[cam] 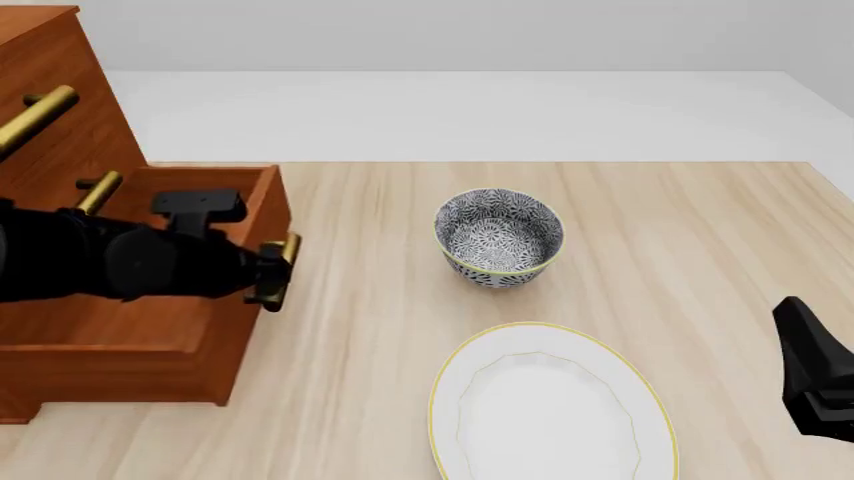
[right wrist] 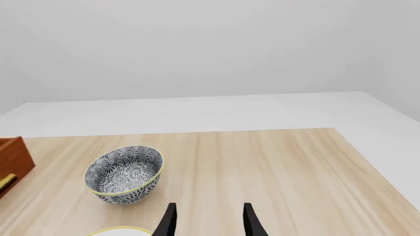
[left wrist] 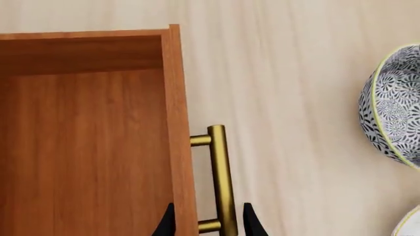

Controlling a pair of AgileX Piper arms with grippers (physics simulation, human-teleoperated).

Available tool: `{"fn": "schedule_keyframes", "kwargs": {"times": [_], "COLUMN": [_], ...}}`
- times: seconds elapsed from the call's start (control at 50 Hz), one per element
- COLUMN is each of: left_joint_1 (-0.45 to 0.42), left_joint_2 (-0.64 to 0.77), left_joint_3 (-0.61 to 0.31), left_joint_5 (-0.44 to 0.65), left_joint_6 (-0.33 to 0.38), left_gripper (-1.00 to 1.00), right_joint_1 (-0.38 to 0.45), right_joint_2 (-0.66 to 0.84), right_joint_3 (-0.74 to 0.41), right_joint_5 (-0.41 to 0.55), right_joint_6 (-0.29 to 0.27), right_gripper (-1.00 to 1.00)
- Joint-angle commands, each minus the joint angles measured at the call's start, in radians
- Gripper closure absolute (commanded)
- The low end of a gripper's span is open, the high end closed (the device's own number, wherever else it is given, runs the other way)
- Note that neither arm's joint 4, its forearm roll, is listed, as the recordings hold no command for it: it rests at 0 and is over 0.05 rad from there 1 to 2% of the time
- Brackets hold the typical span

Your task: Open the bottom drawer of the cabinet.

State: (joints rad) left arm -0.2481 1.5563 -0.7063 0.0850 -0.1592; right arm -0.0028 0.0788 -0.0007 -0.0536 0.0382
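Note:
The cabinet (cam: 54, 100) stands at the table's left. Its bottom drawer (cam: 200, 350) is pulled out, and its bare wooden inside (left wrist: 85, 147) shows in the left wrist view. My left gripper (left wrist: 208, 223) is open at the drawer front, its fingers on either side of the brass bar handle (left wrist: 222, 172) and not closed on it. From the front, the left gripper (cam: 274, 272) sits at the handle (cam: 283, 248), and the black arm hides part of the drawer. My right gripper (right wrist: 208, 223) is open and empty, low at the right (cam: 814, 385).
A patterned bowl (cam: 498, 238) stands mid-table, right of the drawer. A white plate with a yellow rim (cam: 547, 415) lies nearer the front edge. Two more brass handles (cam: 34, 115) show on the upper cabinet fronts.

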Motion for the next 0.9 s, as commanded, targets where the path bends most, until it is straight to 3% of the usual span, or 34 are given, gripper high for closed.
{"fn": "schedule_keyframes", "kwargs": {"times": [0.02,0.42,0.9], "left_joint_1": [-0.043,-0.124,-0.153], "left_joint_2": [0.008,0.021,0.023], "left_joint_3": [-0.037,-0.078,-0.098], "left_joint_5": [0.004,0.012,0.023], "left_joint_6": [-0.008,-0.065,-0.07], "left_gripper": [-1.0,-1.0,-1.0], "right_joint_1": [0.0,0.0,0.0], "right_joint_2": [0.0,0.0,0.0], "right_joint_3": [0.0,0.0,0.0], "right_joint_5": [0.0,0.0,0.0], "right_joint_6": [0.0,0.0,0.0], "right_gripper": [-1.0,-1.0,-1.0]}}
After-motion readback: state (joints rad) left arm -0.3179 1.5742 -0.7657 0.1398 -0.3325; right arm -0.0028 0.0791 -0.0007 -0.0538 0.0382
